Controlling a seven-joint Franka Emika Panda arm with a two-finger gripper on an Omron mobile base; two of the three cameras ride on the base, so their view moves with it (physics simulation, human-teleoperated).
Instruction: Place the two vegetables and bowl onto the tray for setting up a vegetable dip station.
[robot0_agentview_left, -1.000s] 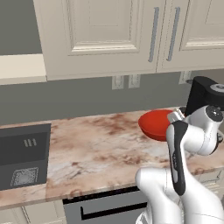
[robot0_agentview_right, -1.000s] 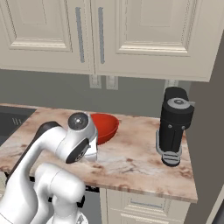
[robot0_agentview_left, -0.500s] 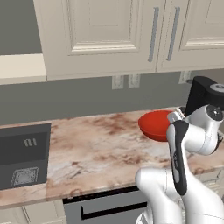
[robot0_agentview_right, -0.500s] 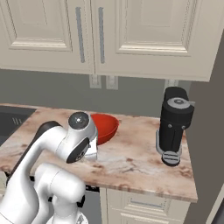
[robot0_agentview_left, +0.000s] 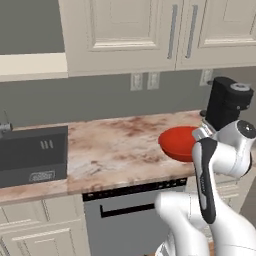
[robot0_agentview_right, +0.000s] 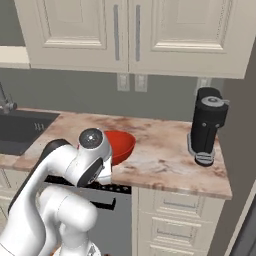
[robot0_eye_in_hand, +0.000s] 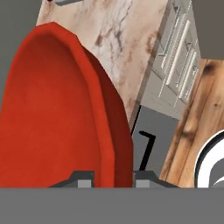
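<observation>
The red bowl (robot0_eye_in_hand: 57, 113) is gripped by its rim in the end effector (robot0_eye_in_hand: 113, 177), whose two fingertips are seen closed narrowly on either side of the thin wall at the bottom of the hand view; the rim is presumably chosen because the bowl is far too wide to be spanned whole. In the base views the bowl (robot0_agentview_left: 180, 142) is found above the front part of the marbled worktop (robot0_agentview_left: 115, 150), just ahead of the white arm, with the black coffee machine (robot0_agentview_right: 207, 125) standing well apart on the worktop toward the wall. The bowl is raised off the worktop. The dark sink (robot0_agentview_left: 32, 155) is set into the worktop at the far left, and cream cabinets (robot0_agentview_right: 125, 35) are hung above. The step in hand is judged to be carrying the bowl to the tray, so the bowl is probably kept near level and close to the arm for a steady move.
</observation>
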